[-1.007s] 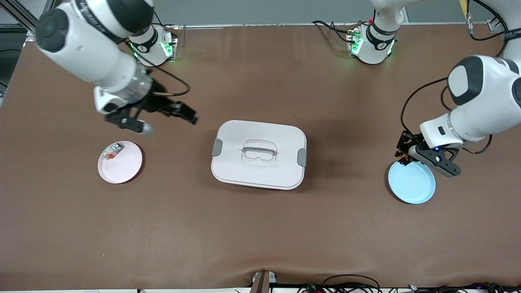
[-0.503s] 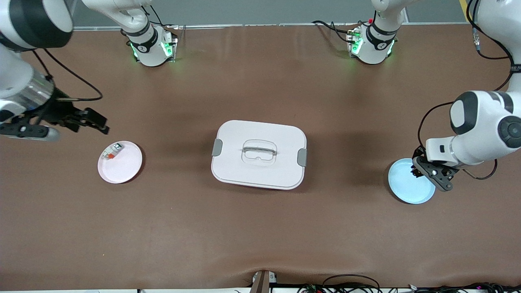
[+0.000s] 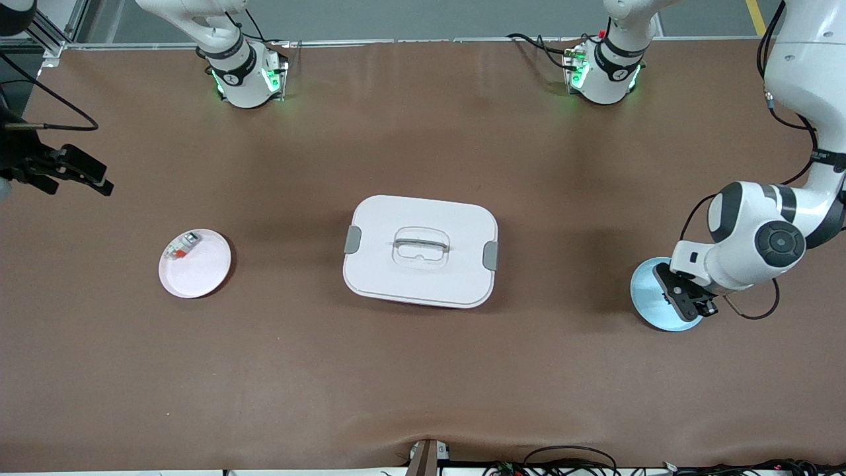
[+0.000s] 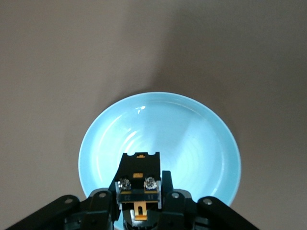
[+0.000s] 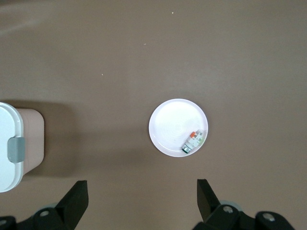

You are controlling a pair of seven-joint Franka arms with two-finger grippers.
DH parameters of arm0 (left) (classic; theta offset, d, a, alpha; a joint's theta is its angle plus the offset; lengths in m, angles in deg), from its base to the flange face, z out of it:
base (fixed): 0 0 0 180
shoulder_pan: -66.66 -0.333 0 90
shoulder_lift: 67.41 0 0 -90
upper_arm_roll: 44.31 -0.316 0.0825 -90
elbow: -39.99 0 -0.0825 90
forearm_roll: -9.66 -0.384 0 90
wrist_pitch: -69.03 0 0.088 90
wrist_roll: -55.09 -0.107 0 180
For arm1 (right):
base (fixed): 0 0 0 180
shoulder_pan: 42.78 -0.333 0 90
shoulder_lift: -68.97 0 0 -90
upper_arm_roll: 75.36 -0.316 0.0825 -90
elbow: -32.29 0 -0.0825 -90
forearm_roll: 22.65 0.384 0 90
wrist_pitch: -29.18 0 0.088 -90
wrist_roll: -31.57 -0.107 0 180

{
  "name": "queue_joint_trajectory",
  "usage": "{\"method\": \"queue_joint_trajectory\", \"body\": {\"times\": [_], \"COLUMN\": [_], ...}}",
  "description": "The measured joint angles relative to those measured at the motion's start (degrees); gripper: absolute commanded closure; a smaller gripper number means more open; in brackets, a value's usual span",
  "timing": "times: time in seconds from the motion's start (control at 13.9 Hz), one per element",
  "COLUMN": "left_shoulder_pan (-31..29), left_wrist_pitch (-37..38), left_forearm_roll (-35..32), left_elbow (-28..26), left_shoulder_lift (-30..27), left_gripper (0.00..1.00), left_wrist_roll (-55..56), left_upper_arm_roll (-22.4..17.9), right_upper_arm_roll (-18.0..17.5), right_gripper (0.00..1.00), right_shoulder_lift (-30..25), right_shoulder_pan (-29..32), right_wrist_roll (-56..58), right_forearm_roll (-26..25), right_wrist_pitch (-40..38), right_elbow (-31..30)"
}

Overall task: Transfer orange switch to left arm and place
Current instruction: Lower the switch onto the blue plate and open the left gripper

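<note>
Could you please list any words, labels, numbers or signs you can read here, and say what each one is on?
No text can be read with certainty.
Orange switch, held in the left gripper over the blue plate: small pale markings under its two screws, too blurred to read.
Box: no lettering visible.

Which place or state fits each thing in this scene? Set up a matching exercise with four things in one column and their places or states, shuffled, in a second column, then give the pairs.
Things:
1. orange switch
2. box
3. small white-grey piece
4. right pincer

Places or states:
A. lying on the pink plate
B. open, holding nothing
C. lidded, in the middle of the table
D. gripped in the left pincer over the light blue plate

Pairs: 1-D, 2-C, 3-A, 4-B
</note>
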Motion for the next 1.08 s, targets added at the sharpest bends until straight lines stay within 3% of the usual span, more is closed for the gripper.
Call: {"method": "queue_joint_trajectory", "body": {"times": [0.29,0.65,0.72,0.79,0.86,1.08], "left_shoulder_pan": [-0.9,-1.5,-1.5,-1.5,-1.5,-2.2], "left_wrist_pitch": [-2.5,-2.7,-2.8,-2.9,-2.9,-4.5], "left_forearm_roll": [-4.5,-5.6,-5.6,-5.6,-5.6,-5.6], "left_elbow": [0.1,0.1,0.1,0.1,0.0,0.0], "left_shoulder_lift": [3.0,4.5,4.8,5.1,5.4,5.5], "left_gripper": [0.98,0.76,0.59,0.36,0.00,0.00], "left_wrist_roll": [-3.6,-4.3,-4.3,-4.3,-4.3,-4.3], "left_upper_arm_roll": [0.0,0.0,0.0,0.0,0.0,0.0], "right_upper_arm_roll": [-0.2,-0.2,-0.2,-0.2,-0.2,-0.2], "right_gripper": [0.00,0.00,0.00,0.00,0.00,0.00], "right_shoulder_lift": [0.0,0.0,0.0,0.0,0.0,0.0], "right_shoulder_pan": [0.0,0.0,0.0,0.0,0.0,0.0], "right_wrist_roll": [0.0,0.0,0.0,0.0,0.0,0.0], "right_forearm_roll": [-0.9,-0.9,-0.9,-0.9,-0.9,-0.9], "right_wrist_pitch": [-1.4,-4.4,-4.4,-4.4,-4.4,-4.4], "right_elbow": [0.7,2.0,2.1,2.2,2.3,2.4]}}
